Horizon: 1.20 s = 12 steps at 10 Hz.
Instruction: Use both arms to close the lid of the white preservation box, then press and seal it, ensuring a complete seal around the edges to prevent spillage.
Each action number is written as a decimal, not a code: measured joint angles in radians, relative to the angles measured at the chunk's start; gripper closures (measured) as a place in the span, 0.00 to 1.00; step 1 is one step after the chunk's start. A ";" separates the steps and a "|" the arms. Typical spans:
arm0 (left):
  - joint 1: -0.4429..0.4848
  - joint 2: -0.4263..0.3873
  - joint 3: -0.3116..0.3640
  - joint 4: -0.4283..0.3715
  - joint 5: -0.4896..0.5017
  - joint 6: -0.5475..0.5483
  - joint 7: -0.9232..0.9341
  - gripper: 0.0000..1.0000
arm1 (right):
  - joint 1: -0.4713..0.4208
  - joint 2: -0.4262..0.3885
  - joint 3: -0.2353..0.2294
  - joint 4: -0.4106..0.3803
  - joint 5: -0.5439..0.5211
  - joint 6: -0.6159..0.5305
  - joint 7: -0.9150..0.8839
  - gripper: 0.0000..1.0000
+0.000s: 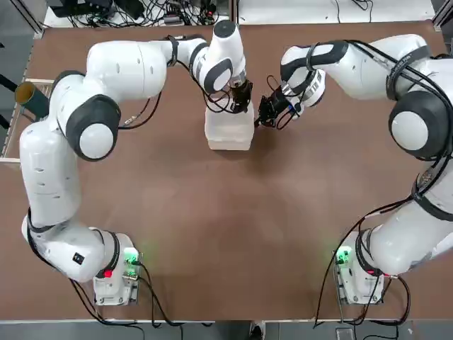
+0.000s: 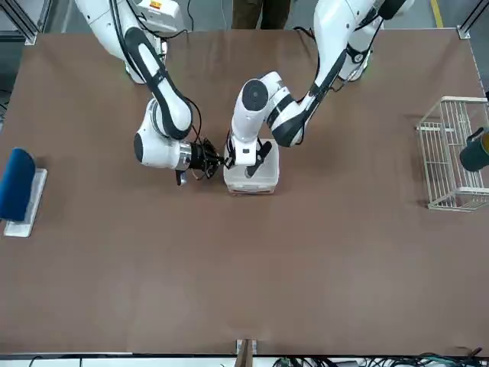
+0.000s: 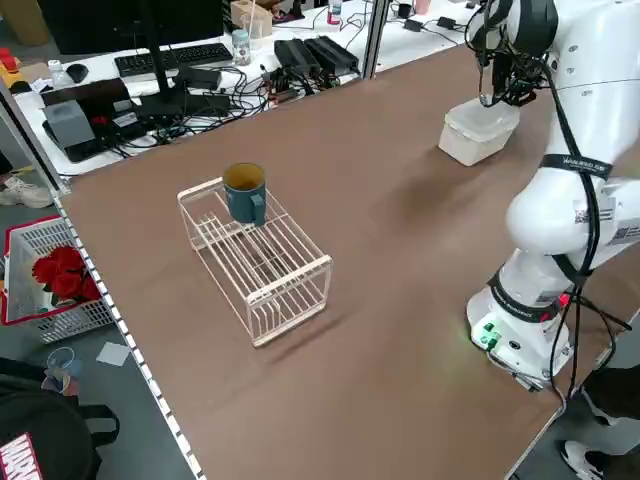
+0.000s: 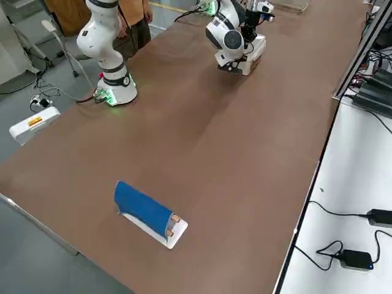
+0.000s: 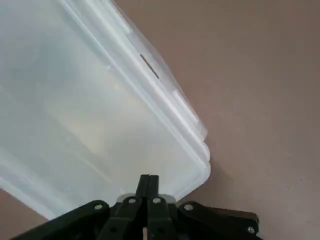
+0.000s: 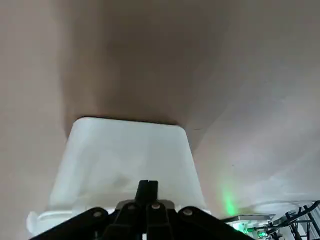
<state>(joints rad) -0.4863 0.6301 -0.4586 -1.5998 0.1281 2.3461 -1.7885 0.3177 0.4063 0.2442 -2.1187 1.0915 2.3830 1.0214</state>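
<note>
The white preservation box [image 1: 228, 133] stands near the middle of the table's far half, and its lid [image 5: 90, 110] lies flat on top of it. My left gripper [image 1: 243, 100] points down over the far end of the lid, fingers shut with nothing between them, their tips [image 5: 148, 181] at the lid's edge. My right gripper [image 1: 261, 115] comes in sideways at the box's right side. It is also shut and holds nothing, its fingertips [image 6: 147, 188] right at the box wall [image 6: 125, 155]. In the front view the box [image 2: 256, 180] sits between both grippers.
A white wire rack [image 3: 265, 265] holding a teal mug [image 3: 245, 190] stands at the table's left edge. A blue roll on a white base [image 2: 17, 187] lies at the far right edge. A person [image 4: 135, 12] stands beside the right arm's base.
</note>
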 joint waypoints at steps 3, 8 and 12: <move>0.000 0.000 0.001 0.002 0.001 0.000 0.000 0.99 | 0.000 0.000 0.000 -0.001 0.005 0.001 -0.002 0.99; 0.061 -0.012 0.011 0.018 0.021 -0.088 0.002 0.99 | -0.012 -0.038 -0.027 0.032 -0.021 -0.078 -0.012 0.99; 0.135 -0.083 0.008 -0.008 0.022 -0.220 0.048 0.99 | -0.022 -0.122 -0.122 0.103 -0.283 -0.257 -0.010 0.98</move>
<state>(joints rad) -0.3516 0.5468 -0.4502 -1.6079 0.1501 2.1264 -1.7408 0.2957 0.2840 0.1217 -2.0158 0.8084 2.1263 1.0116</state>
